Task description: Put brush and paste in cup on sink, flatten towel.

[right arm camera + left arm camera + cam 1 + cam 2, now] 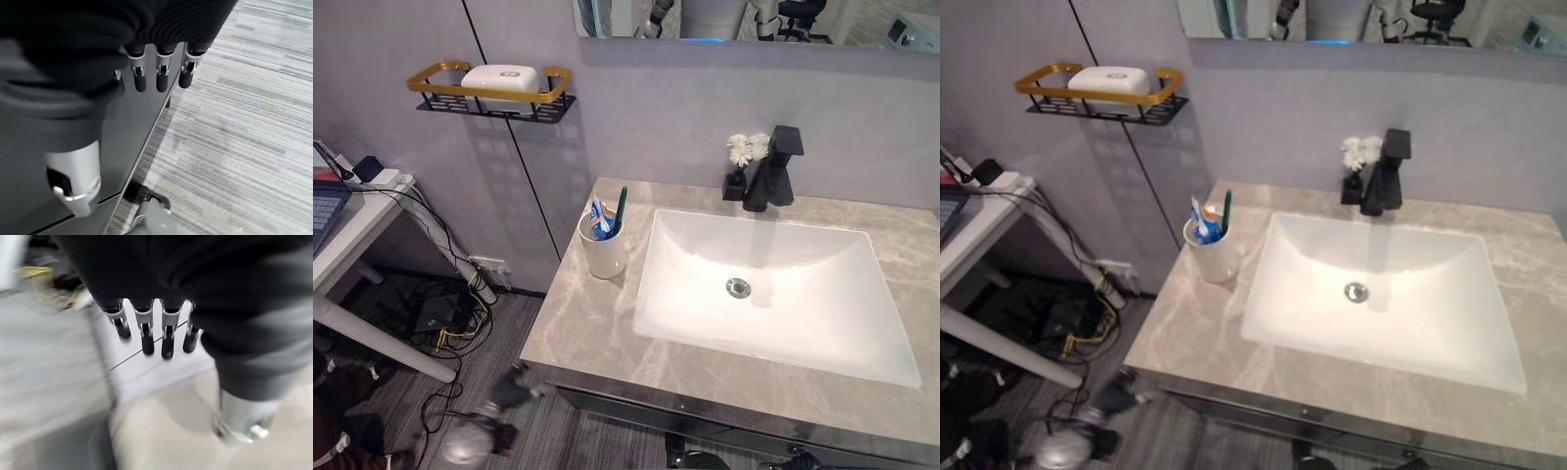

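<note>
A white cup (pixel 603 252) stands upright on the grey marble counter (pixel 597 333), left of the basin. A green-handled toothbrush (pixel 620 210) and a blue and white paste tube (pixel 599 219) stick up out of it. My left hand (pixel 472 438) hangs low beside the counter's left front corner, blurred; its fingers (pixel 145 331) are relaxed and hold nothing. My right hand (pixel 157 73) hangs in front of the dark cabinet, fingers relaxed and empty.
A white basin (pixel 862 343) sits in the counter with a black tap (pixel 771 168) and a small vase of white flowers (pixel 741 154) behind it. A gold wall rack (pixel 489 91) holds a white rounded item. A white desk (pixel 357 230) with cables stands at the left.
</note>
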